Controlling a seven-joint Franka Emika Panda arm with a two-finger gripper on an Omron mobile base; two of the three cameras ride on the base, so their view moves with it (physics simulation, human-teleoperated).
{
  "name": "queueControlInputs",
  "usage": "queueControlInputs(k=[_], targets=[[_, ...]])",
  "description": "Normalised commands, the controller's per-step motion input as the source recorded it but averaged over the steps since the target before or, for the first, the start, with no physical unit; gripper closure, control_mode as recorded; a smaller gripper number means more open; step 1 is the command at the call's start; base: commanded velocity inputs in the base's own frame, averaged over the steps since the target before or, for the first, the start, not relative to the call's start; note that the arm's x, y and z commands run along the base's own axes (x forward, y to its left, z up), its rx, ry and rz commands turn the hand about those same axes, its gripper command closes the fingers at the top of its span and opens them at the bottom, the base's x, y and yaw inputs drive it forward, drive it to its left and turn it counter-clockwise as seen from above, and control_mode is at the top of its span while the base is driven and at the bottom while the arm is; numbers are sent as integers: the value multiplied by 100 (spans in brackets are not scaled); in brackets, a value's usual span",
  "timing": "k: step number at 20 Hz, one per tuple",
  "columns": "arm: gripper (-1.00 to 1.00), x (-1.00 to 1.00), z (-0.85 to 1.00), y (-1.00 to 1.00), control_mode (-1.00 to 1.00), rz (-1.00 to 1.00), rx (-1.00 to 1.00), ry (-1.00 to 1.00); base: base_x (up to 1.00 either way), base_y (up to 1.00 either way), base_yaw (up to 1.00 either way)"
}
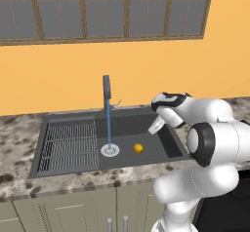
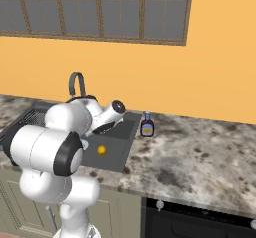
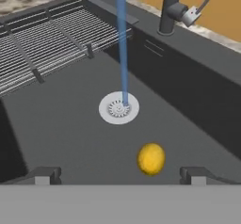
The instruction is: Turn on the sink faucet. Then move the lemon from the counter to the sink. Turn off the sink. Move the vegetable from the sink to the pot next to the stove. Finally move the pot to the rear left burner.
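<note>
Hovering gripper (image 3: 120, 173): its two dark fingertips (image 3: 44, 175) stand wide apart at the near edge of the hand view, so the jaws are open and hold nothing; it hangs inside the sink's right half

Lemon (image 3: 151, 158): lying loose on the basin floor just beyond the fingertips, nearer the right one, a little short of the drain; also seen right of the drain from the left base view (image 1: 138, 148)

Drain (image 3: 119, 108): round silver ring with the blue water stream (image 3: 122, 39) falling straight into it

Sink (image 1: 161, 128): dark basin, wire rack (image 1: 68, 145) over its left half

Sink faucet (image 3: 170, 6): at the rear rim, its thin lever (image 3: 203, 3) tilted up and out to the right; water running, so turning it off looks like the step in hand

Risk, lever: it is slim and far back, so an off-centre push could slide off it and leave the water on

Risk, lemon: round and free, it would likely roll if the hand brushes it while rising toward the lever

Risk, basin wall: lifting out close to the rear wall could knock the wrist against the rim

Counter (image 2: 200, 152): a small dark bottle (image 2: 146, 125) stands just right of the sink, near the arm's sweep
</note>
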Motion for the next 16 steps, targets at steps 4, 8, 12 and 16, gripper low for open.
queueControlInputs(k=[4, 8, 12, 16], targets=[[-100, 0, -4, 0, -100, 0, 0, -7, 0, 0, 0], [-100, 2, 1, 0, -100, 8, 5, -22, 0, 0, 0], [-100, 18, 0, 0, -100, 9, 7, -25, 0, 0, 0], [-100, 28, 0, 0, -100, 8, 9, -22, 0, 0, 0]])
